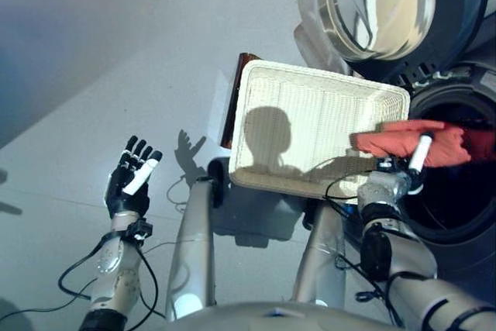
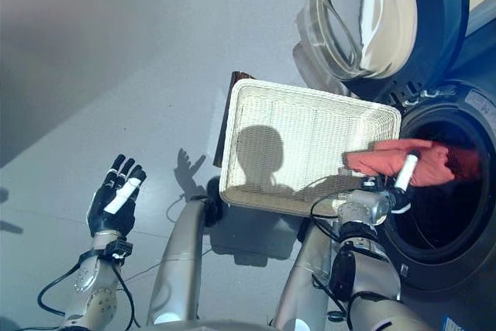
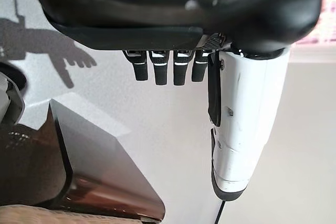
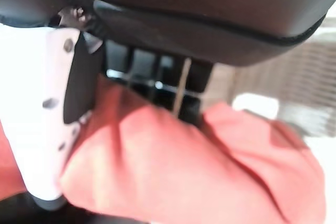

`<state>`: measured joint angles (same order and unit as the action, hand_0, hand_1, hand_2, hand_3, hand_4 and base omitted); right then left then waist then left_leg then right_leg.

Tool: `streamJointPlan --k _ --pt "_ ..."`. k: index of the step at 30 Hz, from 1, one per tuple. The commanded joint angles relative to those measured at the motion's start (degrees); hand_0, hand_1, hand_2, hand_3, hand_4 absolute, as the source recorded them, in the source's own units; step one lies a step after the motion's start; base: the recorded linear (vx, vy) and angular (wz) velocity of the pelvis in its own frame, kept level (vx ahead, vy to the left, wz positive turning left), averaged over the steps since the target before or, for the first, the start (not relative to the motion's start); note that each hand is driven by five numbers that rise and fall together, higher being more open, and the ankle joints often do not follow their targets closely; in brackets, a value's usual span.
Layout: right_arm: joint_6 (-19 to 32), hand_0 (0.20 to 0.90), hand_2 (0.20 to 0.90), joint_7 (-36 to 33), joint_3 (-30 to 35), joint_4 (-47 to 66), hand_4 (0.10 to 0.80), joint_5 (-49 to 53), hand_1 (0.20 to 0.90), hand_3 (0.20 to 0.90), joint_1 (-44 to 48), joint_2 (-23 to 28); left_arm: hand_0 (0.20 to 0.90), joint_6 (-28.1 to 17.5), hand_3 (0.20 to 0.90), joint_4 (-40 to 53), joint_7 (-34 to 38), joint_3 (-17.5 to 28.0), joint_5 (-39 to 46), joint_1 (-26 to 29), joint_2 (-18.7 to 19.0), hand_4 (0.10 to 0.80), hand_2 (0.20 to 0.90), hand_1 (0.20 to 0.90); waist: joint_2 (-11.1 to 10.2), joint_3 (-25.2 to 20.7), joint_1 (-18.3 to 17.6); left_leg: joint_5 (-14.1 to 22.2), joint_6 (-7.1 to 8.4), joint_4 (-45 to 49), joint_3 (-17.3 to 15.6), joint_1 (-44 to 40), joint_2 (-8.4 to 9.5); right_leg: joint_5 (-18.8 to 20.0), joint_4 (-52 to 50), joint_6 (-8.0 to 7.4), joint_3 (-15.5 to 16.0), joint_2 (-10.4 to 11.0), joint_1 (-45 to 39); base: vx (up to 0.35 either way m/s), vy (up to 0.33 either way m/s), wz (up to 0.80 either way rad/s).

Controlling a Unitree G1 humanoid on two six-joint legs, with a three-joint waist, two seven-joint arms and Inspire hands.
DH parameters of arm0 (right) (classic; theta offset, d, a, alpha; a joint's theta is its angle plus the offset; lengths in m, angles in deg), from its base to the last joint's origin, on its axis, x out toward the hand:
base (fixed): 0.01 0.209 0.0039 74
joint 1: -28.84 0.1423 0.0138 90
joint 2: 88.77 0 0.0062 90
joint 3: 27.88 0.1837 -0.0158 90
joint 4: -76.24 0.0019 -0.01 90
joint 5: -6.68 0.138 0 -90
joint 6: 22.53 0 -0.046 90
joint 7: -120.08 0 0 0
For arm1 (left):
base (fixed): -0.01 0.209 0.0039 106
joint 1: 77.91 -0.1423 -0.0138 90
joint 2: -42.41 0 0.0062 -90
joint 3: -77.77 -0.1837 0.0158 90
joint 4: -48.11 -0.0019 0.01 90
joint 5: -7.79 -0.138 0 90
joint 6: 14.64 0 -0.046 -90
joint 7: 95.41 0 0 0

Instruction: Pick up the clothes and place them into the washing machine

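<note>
One garment in play, rest of scene bare. Far left: left hand [image 1: 130, 177] raised over floor [image 1: 116, 60], fingers straight and spread, holding nothing, prob. kept clear as idle. Centre: white wicker basket [image 1: 310, 125] w/ nothing visible inside. Right: right hand [image 1: 403, 167] clenched on orange-red cloth [image 1: 422, 143], thumb over it, held past basket rim at washing machine [image 2: 457, 215] drum mouth, door [image 2: 372, 13] swung open, ready for drop-in.
</note>
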<state>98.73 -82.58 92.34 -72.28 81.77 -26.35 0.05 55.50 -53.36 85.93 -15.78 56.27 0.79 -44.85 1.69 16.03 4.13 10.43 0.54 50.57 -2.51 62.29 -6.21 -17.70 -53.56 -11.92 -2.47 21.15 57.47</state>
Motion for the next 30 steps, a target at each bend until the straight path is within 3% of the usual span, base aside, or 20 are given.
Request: streamJointPlan --k 1,10,14,21,22,23,30 --pt "8.39 0.2 0.2 -0.85 1.66 -2.87 0.3 4.05 0.2 0.2 1.99 9.51 0.9 -2.49 0.9 2.52 -0.26 0.29 1.72 -2.09 1.67 0.8 0.9 0.9 2.45 -3.14 0.05 5.92 4.58 -0.26 3.37 -4.22 -2.04 7.39 5.89 2.08 -2.75 -0.24 0.49 0.026 0.004 -0.04" --pt "11.06 0.2 0.2 -7.23 5.28 -7.01 0.3 6.09 0.2 0.2 6.15 18.38 0.9 -1.5 0.9 3.7 -0.95 -2.11 2.28 -2.5 3.68 0.8 0.9 0.9 3.85 -4.08 0.28 5.93 4.81 -0.9 2.82 -4.8 -2.29 7.16 6.25 1.85 -3.34 0.1 0.64 0.029 0.002 -0.03" --pt "10.94 0.2 0.2 -10.38 4.99 -10.46 0.3 5.3 0.2 0.2 8.71 26.04 0.9 -1.32 0.9 4.58 -1.12 -2.96 2.46 -3.04 5.31 0.8 0.9 0.9 4.32 -4.56 0.53 6.01 4.85 -0.86 2.54 -4.69 -2.29 7.09 6.12 1.78 -3.58 0.27 1.1 0.022 0.011 -0.05" --pt "10.07 0.2 0.2 -14.05 3.54 -13.13 0.3 2.89 0.2 0.2 10.72 31.17 0.9 -1.41 0.9 5.59 -1.16 -3.94 2.6 -2.74 6.47 0.8 0.9 0.9 4.64 -5.1 0.42 6.0 4.92 -0.74 2.24 -4.62 -2.4 7.25 5.97 1.69 -4.04 0.36 1.55 -0.004 0.004 -0.02" --pt "9.46 0.518 0.518 -14.12 2.67 -13.79 0.527 2.27 0.518 0.518 10.68 31.26 0.9 -1.52 0.9 5.98 -1.29 -4.21 2.69 -2.82 6.69 0.8 0.9 0.9 4.68 -4.88 0.5 4.54 4.66 -1.22 1.94 -4.35 -2.32 8.74 6.7 1.98 -3.85 0.49 1.76 0.015 0.011 -0.03" --pt "9.27 0.9 0.9 -14.02 2.22 -14.0 0.8 2.16 0.9 0.9 11.0 31.03 0.9 -1.6 0.9 6.06 -1.18 -4.21 2.66 -2.8 6.76 0.8 0.9 0.9 4.65 -5.33 0.63 5.78 4.84 -1.29 2.19 -5.01 -2.36 7.57 6.37 1.71 -3.98 0.35 1.31 -0.009 0.017 -0.04" --pt "9.01 0.9 0.9 -12.66 1.39 -15.01 0.8 3.14 0.9 0.9 11.01 28.24 0.9 -2.14 0.9 5.91 -0.66 -3.67 3.16 -2.12 6.49 0.8 0.9 0.9 4.59 -5.28 0.54 5.7 4.79 -1.37 1.89 -5.22 -2.32 7.7 6.6 1.77 -3.89 0.31 0.97 0.017 0.004 -0.03"
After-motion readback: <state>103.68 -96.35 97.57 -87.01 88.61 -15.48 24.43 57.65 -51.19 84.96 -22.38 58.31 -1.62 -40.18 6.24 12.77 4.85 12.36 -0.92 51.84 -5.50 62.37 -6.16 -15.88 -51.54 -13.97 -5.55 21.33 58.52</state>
